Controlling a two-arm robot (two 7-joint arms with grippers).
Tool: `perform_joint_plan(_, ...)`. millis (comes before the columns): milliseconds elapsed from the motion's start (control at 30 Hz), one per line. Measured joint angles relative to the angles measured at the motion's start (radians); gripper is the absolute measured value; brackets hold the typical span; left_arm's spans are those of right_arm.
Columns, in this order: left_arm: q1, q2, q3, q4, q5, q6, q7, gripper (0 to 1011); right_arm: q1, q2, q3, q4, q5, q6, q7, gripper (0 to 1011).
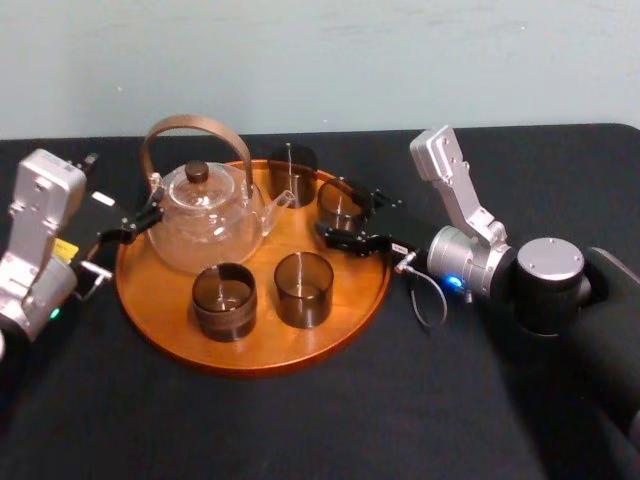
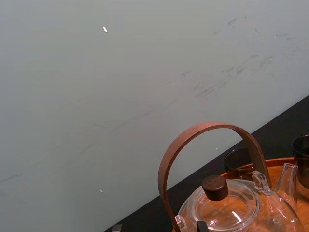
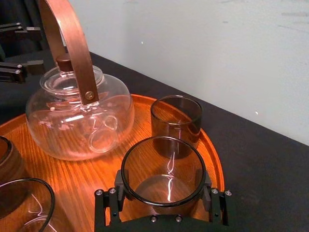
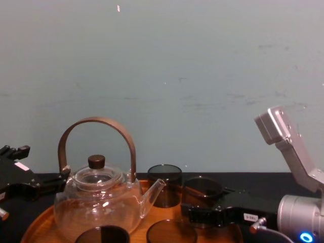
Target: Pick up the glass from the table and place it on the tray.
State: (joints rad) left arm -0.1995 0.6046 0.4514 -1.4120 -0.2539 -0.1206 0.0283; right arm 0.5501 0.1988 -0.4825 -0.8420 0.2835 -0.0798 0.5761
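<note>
Gripping the glass (image 1: 338, 203) from its right side with the right end effector (image 1: 342, 215) — closed just far enough to pinch the wall on both sides. Holding it over the right rear part of the tray (image 1: 250, 355), just right of centre in the head view, inside the rim and off the black worktop (image 1: 300, 430). Probably picking that spot for its bare wood: clearing the teapot (image 1: 205, 220) at centre left, sitting near the rear glass (image 1: 292, 162), well apart from the two front glasses (image 1: 303, 288).

Resting the left end effector (image 1: 135, 225) at the tray's left edge, just beside the teapot, spread open with nothing in it. Likely idling out of the way.

Getting from the right wrist view what the head view is hiding: both jaws pressed on the glass wall low in the frame, wood grain showing through the base. Not settling there whether the base is touching the wood. Getting from the chest view the side-on look — glass at lower centre right, low over the tray, so seemingly down or nearly so. Judging release as the step in hand.
</note>
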Motion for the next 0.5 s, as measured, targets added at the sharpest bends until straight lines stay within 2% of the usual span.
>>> perform_joint_plan(500, 0.0, 0.0, 0.0, 0.0, 0.0, 0.0, 0.0, 1009, 0.009, -0.011, 0.003, 0.029, -0.011, -0.006, -0.004, 905)
